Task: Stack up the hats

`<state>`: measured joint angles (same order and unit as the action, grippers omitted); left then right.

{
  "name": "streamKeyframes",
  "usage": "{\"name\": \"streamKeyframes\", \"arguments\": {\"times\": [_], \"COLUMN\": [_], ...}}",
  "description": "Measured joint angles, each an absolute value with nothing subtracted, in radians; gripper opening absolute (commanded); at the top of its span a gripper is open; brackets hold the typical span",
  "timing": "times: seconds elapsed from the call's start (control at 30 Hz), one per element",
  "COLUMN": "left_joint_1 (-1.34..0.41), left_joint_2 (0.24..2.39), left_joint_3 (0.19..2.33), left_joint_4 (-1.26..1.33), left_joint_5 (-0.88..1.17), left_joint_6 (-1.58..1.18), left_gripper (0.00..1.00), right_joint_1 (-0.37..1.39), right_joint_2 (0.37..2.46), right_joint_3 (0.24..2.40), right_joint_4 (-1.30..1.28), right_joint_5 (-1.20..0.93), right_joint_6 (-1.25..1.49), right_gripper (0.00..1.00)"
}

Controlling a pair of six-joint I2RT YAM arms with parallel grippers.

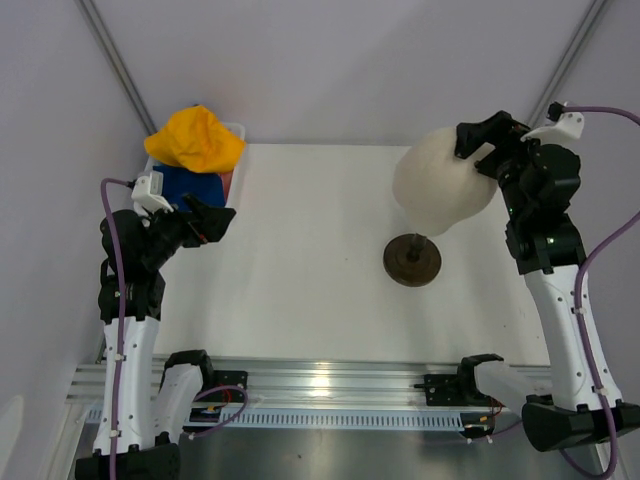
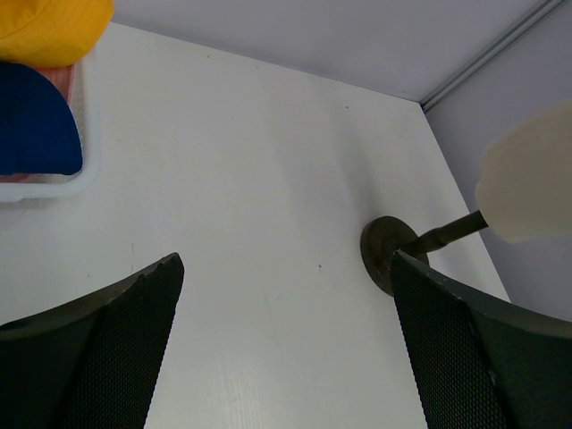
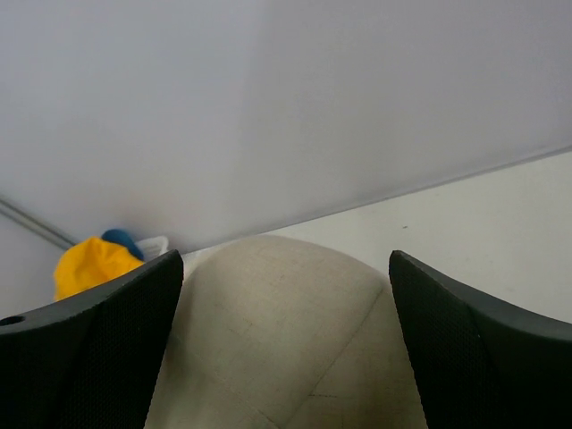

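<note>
A yellow hat (image 1: 195, 138) lies on top of a white bin (image 1: 236, 130) at the far left of the table, with a dark navy hat (image 1: 190, 185) under it and a sliver of pink (image 1: 228, 182) beside that. No light blue hat shows. The left wrist view shows the yellow hat (image 2: 49, 27), the navy hat (image 2: 36, 121) and the bin (image 2: 54, 188). My left gripper (image 1: 215, 220) is open and empty, just in front of the bin, above the table (image 2: 286, 357). My right gripper (image 1: 480, 148) is open, its jaws either side of the mannequin head's top (image 3: 286, 268).
The cream mannequin head (image 1: 440, 185) tilts on a stem over its dark brown round base (image 1: 412, 260) at the right middle of the table; it also shows in the left wrist view (image 2: 527, 183). Grey walls close in the back and sides. The yellow hat (image 3: 94, 264) shows far off.
</note>
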<state>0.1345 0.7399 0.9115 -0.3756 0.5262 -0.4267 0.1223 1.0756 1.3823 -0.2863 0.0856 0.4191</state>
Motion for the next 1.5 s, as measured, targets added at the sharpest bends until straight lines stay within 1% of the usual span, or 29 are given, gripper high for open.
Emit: {"name": "streamKeyframes", "arguments": {"times": [0.17, 0.43, 0.6, 0.83, 0.97, 1.07, 1.17, 1.23, 1.3, 1.4, 1.5], "left_joint_1": [0.134, 0.134, 0.134, 0.135, 0.136, 0.136, 0.136, 0.136, 0.137, 0.138, 0.139], "left_joint_2": [0.74, 0.746, 0.759, 0.799, 0.848, 0.859, 0.873, 0.917, 0.974, 1.079, 1.211], "left_joint_3": [0.912, 0.912, 0.912, 0.925, 0.939, 0.939, 0.958, 1.02, 1.096, 1.22, 1.344], "left_joint_4": [-0.376, -0.381, -0.393, -0.426, -0.446, -0.463, -0.484, -0.529, -0.534, -0.524, -0.517], "left_joint_5": [0.526, 0.5, 0.477, 0.443, 0.42, 0.392, 0.333, 0.274, 0.226, 0.147, 0.058], "left_joint_6": [-0.427, -0.427, -0.426, -0.426, -0.425, -0.425, -0.426, -0.427, -0.43, -0.455, -0.492], "left_gripper": [1.0, 1.0, 0.99, 1.0, 1.0, 1.0, 1.0, 0.99, 0.99, 0.99, 0.99], "right_joint_1": [0.287, 0.498, 0.596, 0.683, 0.696, 0.686, 0.644, 0.587, 0.531, 0.467, 0.442], "right_joint_2": [1.118, 1.242, 1.328, 1.405, 1.424, 1.428, 1.428, 1.417, 1.378, 1.269, 1.129], "right_joint_3": [1.384, 1.431, 1.502, 1.582, 1.634, 1.709, 1.809, 1.888, 1.935, 1.941, 1.868], "right_joint_4": [-0.241, -0.148, -0.134, -0.141, -0.196, -0.308, -0.461, -0.542, -0.588, -0.639, -0.641], "right_joint_5": [0.163, 0.223, 0.246, 0.238, 0.225, 0.207, 0.155, 0.12, 0.101, 0.099, 0.117], "right_joint_6": [0.453, 0.478, 0.477, 0.464, 0.447, 0.406, 0.358, 0.33, 0.309, 0.29, 0.284], "right_gripper": [0.99, 1.0, 1.0, 0.99, 0.99, 0.99, 1.0, 1.0, 0.99, 0.99, 1.0]}}
